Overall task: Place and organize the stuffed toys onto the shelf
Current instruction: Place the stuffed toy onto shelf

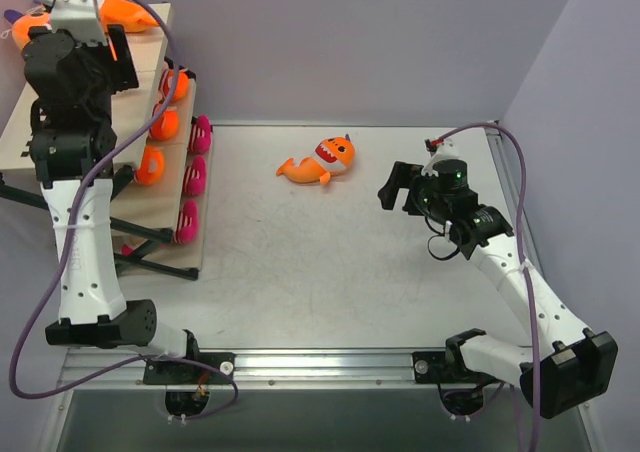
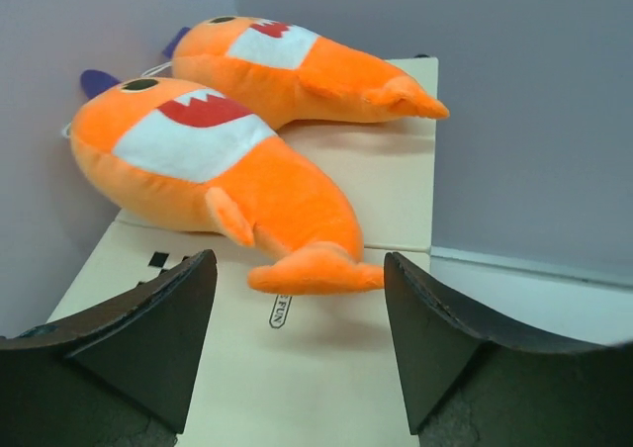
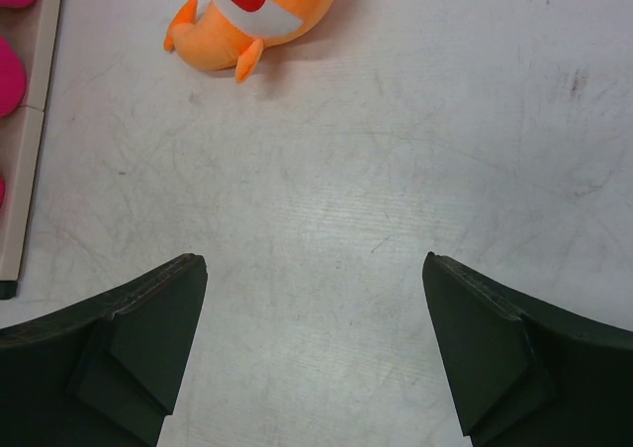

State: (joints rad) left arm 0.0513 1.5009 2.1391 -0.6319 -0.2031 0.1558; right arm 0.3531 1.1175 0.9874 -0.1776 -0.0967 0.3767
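The shelf (image 1: 150, 64) stands at the left. Two orange sharks lie on its top board (image 2: 326, 368): a near one (image 2: 213, 160) and a far one (image 2: 297, 66). My left gripper (image 2: 300, 259) is open and empty just above that board, the near shark's tail between its fingers' tips; it also shows in the top view (image 1: 95, 32). Orange dolls (image 1: 160, 124) and pink striped dolls (image 1: 195, 180) sit on the lower tiers. One more orange shark (image 1: 320, 162) lies on the table, also seen in the right wrist view (image 3: 259, 17). My right gripper (image 1: 398, 187) hovers open and empty to its right (image 3: 315, 259).
The shelf's black frame legs (image 1: 150, 237) reach onto the table at the left. Purple walls close the back and right. The shelf's lowest board edge (image 3: 25, 170) with pink toys shows at the left of the right wrist view.
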